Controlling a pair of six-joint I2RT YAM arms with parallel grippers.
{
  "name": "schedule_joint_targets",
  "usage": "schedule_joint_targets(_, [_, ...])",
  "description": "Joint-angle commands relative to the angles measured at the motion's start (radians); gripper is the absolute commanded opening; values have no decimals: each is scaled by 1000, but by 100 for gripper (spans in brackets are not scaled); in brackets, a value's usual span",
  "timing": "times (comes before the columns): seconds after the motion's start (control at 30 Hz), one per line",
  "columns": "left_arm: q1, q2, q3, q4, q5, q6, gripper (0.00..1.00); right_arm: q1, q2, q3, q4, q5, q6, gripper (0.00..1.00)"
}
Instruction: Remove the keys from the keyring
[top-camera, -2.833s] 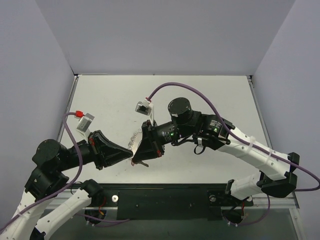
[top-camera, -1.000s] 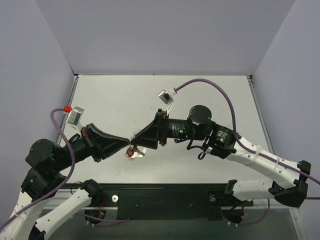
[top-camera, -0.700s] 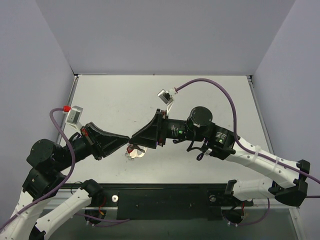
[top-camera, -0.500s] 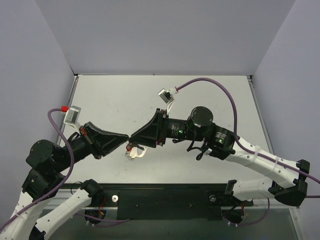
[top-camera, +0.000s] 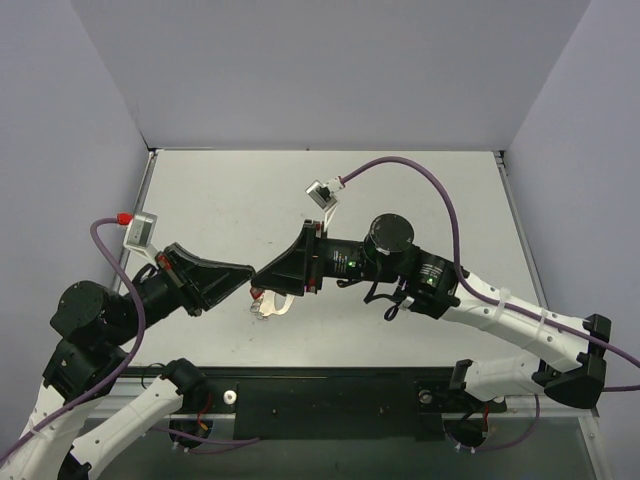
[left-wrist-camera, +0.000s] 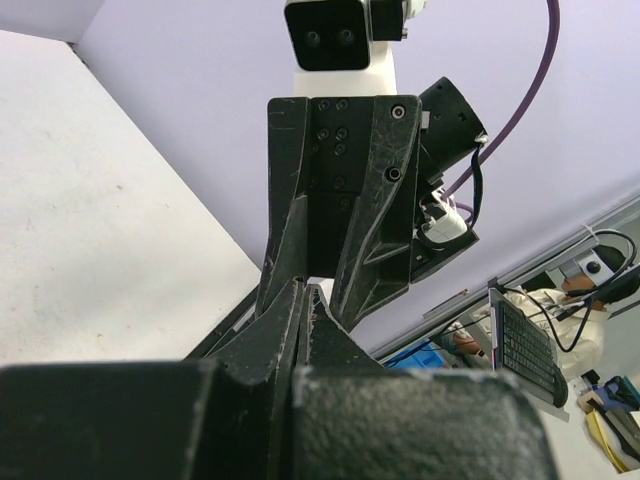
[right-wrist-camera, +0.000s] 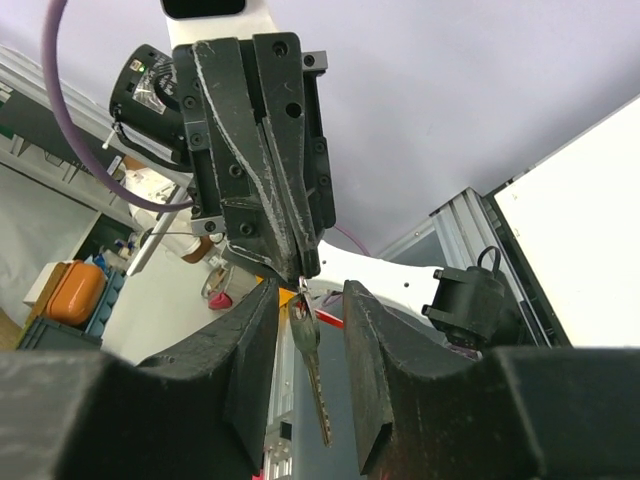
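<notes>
Left gripper (right-wrist-camera: 295, 268): fingers pressed together | right gripper (right-wrist-camera: 308, 290): fingers slightly apart | key (right-wrist-camera: 310, 365) dangles between the meeting tips, above the table (top-camera: 420, 190) (which gripper holds it is unclear)

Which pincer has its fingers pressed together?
The left pincer: its fingers meet at the tip, where a key hangs. On the right pincer the fingers stand apart, either side of that key.
</notes>
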Motion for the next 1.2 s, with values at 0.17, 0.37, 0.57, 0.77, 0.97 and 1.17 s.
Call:
schedule_joint_targets(0.17, [-2,-16,30,-5,-34,13,0,10,-11,4,87,6,-1,26])
schedule_joint_targets(0.37, [-2,-18,30,-9,-41,13,0,11,-17,4,73,11,-5,23])
schedule_joint_targets(0.57, [-2,-21,32,-15,-45,16,0,13,-6,6,72,2,-4,16])
schedule_joint_targets(0.77, [-2,-26,36,-25,-51,21,0,16,-1,12,70,5,-1,7])
schedule_joint_targets(0.97, [-2,-24,48,-45,-50,36,0,16,-6,20,23,15,-16,0])
schedule_joint_targets(1.17, [-2,20,73,-109,56,80,0,18,20,93,-150,-12,-80,0])
